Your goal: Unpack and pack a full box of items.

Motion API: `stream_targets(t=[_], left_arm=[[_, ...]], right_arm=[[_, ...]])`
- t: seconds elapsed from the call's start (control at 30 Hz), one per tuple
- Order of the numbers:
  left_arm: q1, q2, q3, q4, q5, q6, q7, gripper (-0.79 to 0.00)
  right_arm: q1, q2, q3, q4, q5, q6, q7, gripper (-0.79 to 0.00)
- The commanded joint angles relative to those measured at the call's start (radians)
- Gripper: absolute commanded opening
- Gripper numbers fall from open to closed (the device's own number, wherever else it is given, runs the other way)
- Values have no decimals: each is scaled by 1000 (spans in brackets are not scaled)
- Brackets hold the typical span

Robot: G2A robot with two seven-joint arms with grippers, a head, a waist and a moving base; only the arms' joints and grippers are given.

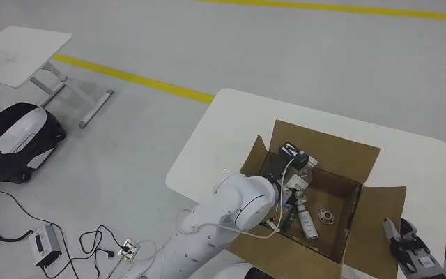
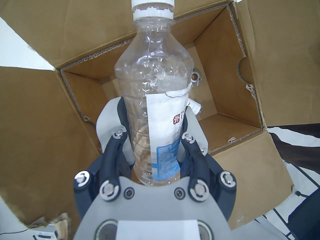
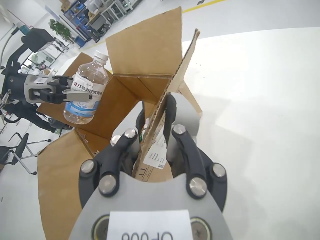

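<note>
Bottle (image 2: 155, 96) of clear plastic with a white cap, grasped around its labelled lower half by the left hand (image 2: 153, 136), whose 2 dark fingers are clenched on either side of it. In the left wrist view the bottle fills the centre of the frame, cap toward the top. It is held above the open cardboard box (image 2: 225, 58). A small round metal part (image 2: 196, 76) lies on the box floor, just right of the bottle's shoulder. In the top view the box sits at the lower right of the frame on a white surface (image 1: 223, 132), its 4 flaps spread. The right hand (image 3: 157, 116), at the centre of the right wrist view, is closing on the edge of 1 flap (image 3: 180, 62). The bottle looks thin-walled and ribbed, with no visible liquid inside. It is probably fairly light, but likely to dent or slip if squeezed on bare plastic. The labelled middle, where it is held now, seems the safest place to grip.
</note>
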Motion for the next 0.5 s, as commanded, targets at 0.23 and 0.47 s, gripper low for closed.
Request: stream_targets(t=[0.23,0.47], left_arm=[[-9,-1,4,7,-9,-2,5,-785],[-16,0,-2,-9,-12,0,9,-785]], right_arm=[[3,0,-2,2,2,5,-3,-785],[54,-6,-18,14,65,130,-15,-785]])
